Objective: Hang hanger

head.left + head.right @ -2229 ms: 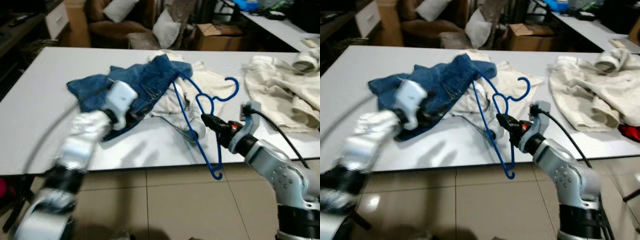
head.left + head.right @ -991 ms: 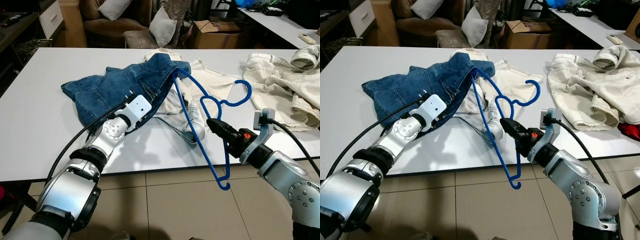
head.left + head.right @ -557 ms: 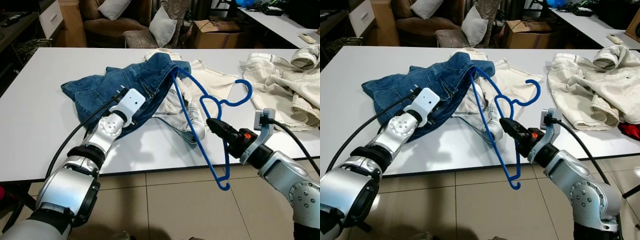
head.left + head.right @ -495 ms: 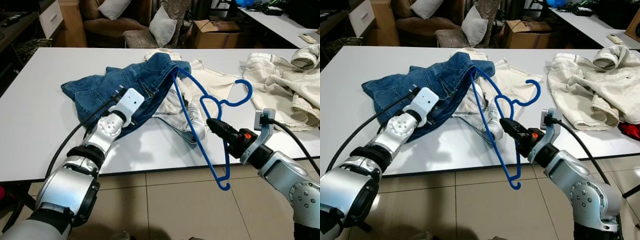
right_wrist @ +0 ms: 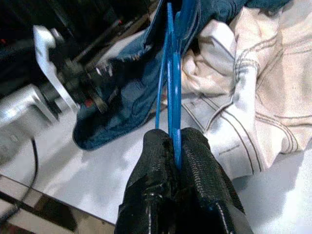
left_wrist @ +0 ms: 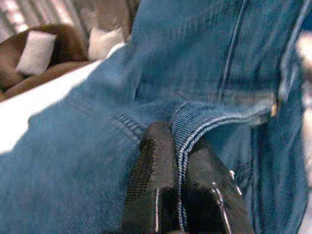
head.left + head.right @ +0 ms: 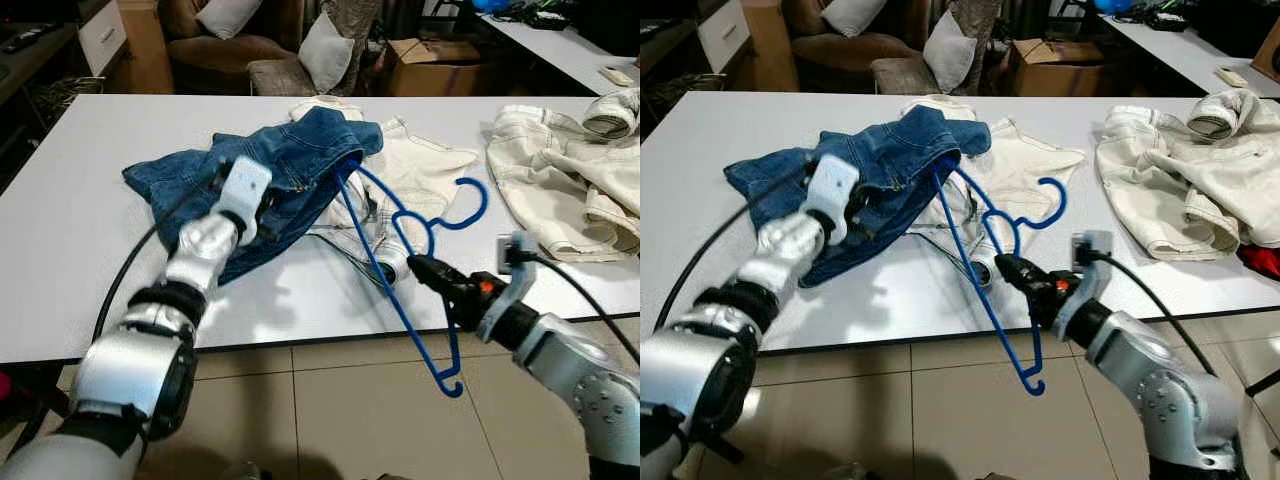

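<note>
A blue plastic hanger (image 7: 386, 270) is pinched at its lower bar by my right gripper (image 7: 420, 266), which is shut on it over the table. The hanger's upper end is tucked into a pair of blue jeans (image 7: 290, 160) crumpled on the white table (image 7: 80, 180). Its hook (image 7: 472, 205) points right, above the cream cloth. My left gripper (image 7: 862, 215) is shut on a seamed edge of the jeans (image 6: 204, 58) at their near left side. The right wrist view has the hanger (image 5: 171, 97) running up from between the fingers (image 5: 156, 165).
Cream trousers (image 7: 420, 165) lie under and beside the jeans. Another cream garment (image 7: 560, 190) is heaped at the table's right. Behind the table stand a sofa with cushions (image 7: 325, 50) and a cardboard box (image 7: 440, 65). Tiled floor (image 7: 320, 410) lies before the table.
My left gripper has shifted forward, holding the jeans edge. My right gripper and the hanger have sunk a little and moved left, the hook dropping lower.
</note>
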Robot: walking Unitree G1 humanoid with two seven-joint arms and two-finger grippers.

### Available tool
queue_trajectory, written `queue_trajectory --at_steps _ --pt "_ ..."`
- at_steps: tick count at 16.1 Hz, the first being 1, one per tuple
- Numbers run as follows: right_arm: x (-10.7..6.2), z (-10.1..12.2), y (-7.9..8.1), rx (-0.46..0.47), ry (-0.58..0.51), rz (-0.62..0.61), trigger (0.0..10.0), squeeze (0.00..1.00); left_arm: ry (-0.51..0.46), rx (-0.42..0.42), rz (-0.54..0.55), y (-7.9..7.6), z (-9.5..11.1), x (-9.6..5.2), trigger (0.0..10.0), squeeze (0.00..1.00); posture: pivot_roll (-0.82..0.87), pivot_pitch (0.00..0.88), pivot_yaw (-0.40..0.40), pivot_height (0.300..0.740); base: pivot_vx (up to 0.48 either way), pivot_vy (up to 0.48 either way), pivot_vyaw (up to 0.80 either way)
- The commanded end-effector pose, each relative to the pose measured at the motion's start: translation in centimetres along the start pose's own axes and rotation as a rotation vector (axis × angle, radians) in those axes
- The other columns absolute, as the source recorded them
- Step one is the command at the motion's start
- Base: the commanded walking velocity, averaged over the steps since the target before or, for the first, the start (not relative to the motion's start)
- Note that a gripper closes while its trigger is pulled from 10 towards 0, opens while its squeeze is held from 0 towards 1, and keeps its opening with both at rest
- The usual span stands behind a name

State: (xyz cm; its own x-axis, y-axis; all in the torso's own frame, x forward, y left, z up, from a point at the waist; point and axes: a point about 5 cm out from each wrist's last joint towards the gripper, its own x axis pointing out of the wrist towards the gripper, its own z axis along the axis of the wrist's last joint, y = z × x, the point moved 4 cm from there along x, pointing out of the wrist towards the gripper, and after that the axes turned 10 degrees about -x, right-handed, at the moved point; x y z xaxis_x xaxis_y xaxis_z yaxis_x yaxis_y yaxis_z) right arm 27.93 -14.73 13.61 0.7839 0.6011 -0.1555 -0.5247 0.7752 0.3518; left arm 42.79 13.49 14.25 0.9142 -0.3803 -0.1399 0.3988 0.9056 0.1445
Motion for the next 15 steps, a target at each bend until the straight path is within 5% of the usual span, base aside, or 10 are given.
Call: queue_trajectory --at_steps 1,6,9,15 --pt "0.4 -0.1 0.1 -0.013 0.004 0.004 10.0 0.00 -0.069 -0.002 -0.034 0.7 3.0 0.2 0.0 0.00 -0.18 0.000 0.012 0.740 0.000 0.000 0.00" --pt "2.7 -0.5 1.2 -0.014 0.014 0.081 10.0 0.00 -0.179 0.013 -0.046 3.5 7.8 -1.1 0.0 0.00 -0.09 0.000 -0.005 0.740 0.000 0.000 0.00" --pt "4.2 -0.2 1.6 -0.009 -0.001 0.124 10.0 0.00 -0.197 0.062 -0.126 3.2 9.3 -2.5 0.0 0.00 -0.07 0.000 -0.006 0.740 0.000 0.000 0.00" --pt "8.8 1.9 0.3 0.139 -0.099 0.110 10.0 0.00 0.000 0.218 -0.277 2.3 7.6 -6.8 0.0 0.00 -0.02 0.000 -0.018 0.740 0.000 0.000 0.00"
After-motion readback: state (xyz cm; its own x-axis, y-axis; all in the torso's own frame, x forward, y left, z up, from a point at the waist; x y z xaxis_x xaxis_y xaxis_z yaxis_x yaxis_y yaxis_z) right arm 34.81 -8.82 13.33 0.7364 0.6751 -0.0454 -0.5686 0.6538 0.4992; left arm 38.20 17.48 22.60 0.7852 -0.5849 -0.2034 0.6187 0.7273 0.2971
